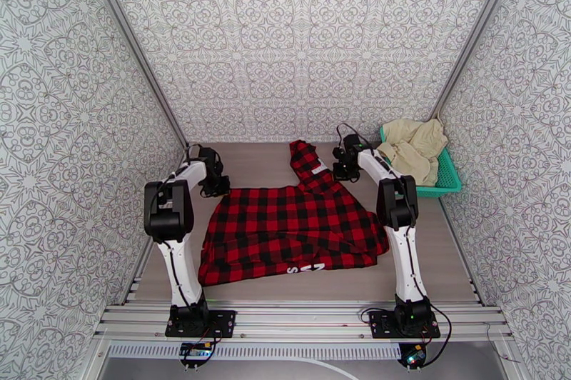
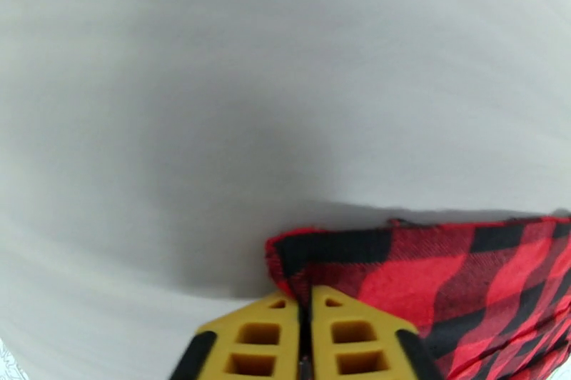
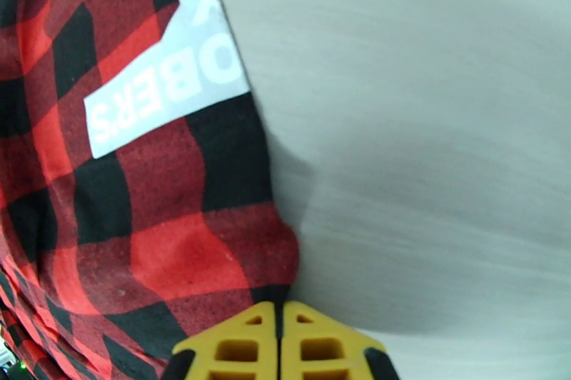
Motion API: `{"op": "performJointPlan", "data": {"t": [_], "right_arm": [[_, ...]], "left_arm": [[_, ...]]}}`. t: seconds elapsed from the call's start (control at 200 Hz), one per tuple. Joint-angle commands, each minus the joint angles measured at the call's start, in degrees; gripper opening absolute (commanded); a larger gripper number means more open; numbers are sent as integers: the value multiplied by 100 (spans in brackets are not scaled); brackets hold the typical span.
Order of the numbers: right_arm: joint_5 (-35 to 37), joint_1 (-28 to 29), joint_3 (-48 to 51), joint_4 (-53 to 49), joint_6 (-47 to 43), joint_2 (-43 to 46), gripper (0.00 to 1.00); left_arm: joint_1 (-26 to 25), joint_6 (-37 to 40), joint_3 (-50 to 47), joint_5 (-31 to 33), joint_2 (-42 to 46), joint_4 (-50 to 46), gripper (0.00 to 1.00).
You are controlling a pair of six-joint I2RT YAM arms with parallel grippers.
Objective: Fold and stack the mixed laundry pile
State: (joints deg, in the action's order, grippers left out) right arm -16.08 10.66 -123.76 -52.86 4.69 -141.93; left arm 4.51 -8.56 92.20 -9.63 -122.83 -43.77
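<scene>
Left arm (image 1: 170, 211): I see elbow raised, forearm reaching forward, wrist tipped down, jaws pinched tight on shirt (image 1: 285, 228) corner. Right arm (image 1: 400, 206): same pose, yellow fingertips (image 3: 314, 349) pressed together on shirt edge.

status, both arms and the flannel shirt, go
Left gripper shut on flannel shirt corner. Right gripper shut on its far edge. Cream cloths in teal basket, nothing blocking.

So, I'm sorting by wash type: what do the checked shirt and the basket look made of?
The checked shirt: soft matte woven cloth, probably flannel; it creases and drapes, with a slightly fuzzy edge. The basket: teal plastic by its look, with stiff open-mesh walls.
</scene>
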Motion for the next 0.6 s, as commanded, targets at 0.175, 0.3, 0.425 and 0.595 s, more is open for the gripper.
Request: {"op": "performJointPlan", "data": {"t": [0.175,0.3,0.425,0.595], "right_arm": [[-159,-232,64,-5,69,230,4],[-274,-283,222,41,99,373,4],[-438,-283,347,122,182,542,5],[-603,-283,507,235,305,705,5]], "left_arm": [[10,161,94,-123,39,173,0],[67,179,-132,-155,282,320,0],[85,196,-317,-260,568,490,0],[94,203,-574,-415,876,730,0]]}}
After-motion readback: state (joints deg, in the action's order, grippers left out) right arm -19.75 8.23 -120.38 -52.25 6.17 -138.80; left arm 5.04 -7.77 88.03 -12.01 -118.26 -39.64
